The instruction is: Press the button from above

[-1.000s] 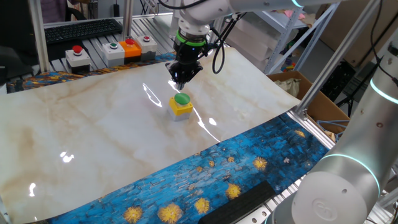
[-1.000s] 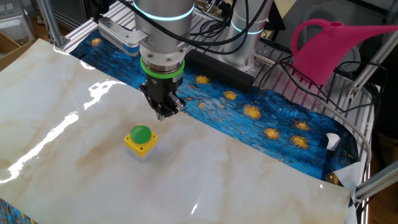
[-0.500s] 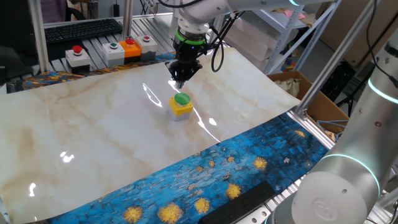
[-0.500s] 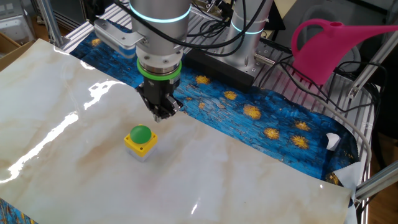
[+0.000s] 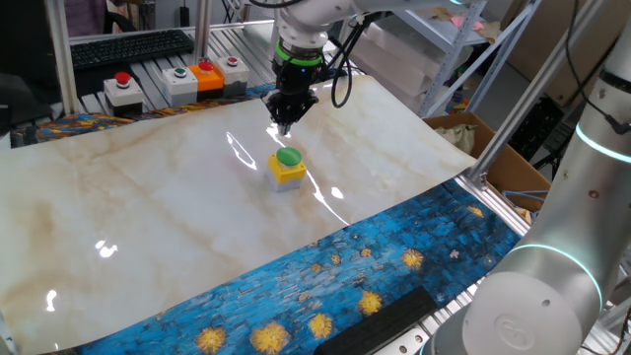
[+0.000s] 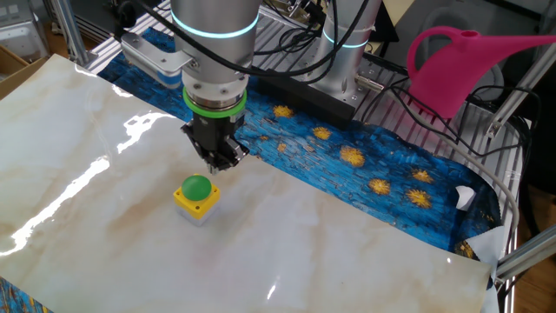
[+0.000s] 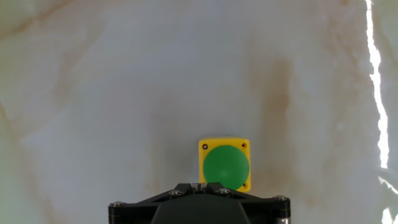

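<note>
The green dome button point(image 5: 288, 157) sits on its small yellow box point(image 5: 287, 175) on the marble table top. It also shows in the other fixed view point(image 6: 196, 187) and low in the hand view point(image 7: 226, 165). My gripper point(image 5: 284, 120) hangs above the table, almost directly over the button, not touching it. In the other fixed view the gripper point(image 6: 215, 165) is just up and right of the button. In the hand view the fingertips point(image 7: 200, 184) meet at the bottom edge, shut and empty, with the button just ahead of them.
Grey-white button boxes point(image 5: 122, 88) and an orange box point(image 5: 206, 74) stand at the back left, with a keyboard point(image 5: 128, 45) behind. A pink watering can point(image 6: 469, 61) and a cardboard box point(image 5: 493, 148) are off the table. Blue patterned cloth point(image 5: 375, 256) lines the front edge.
The gripper has shifted a little sideways, nearer to above the button. The button and its box have not moved.
</note>
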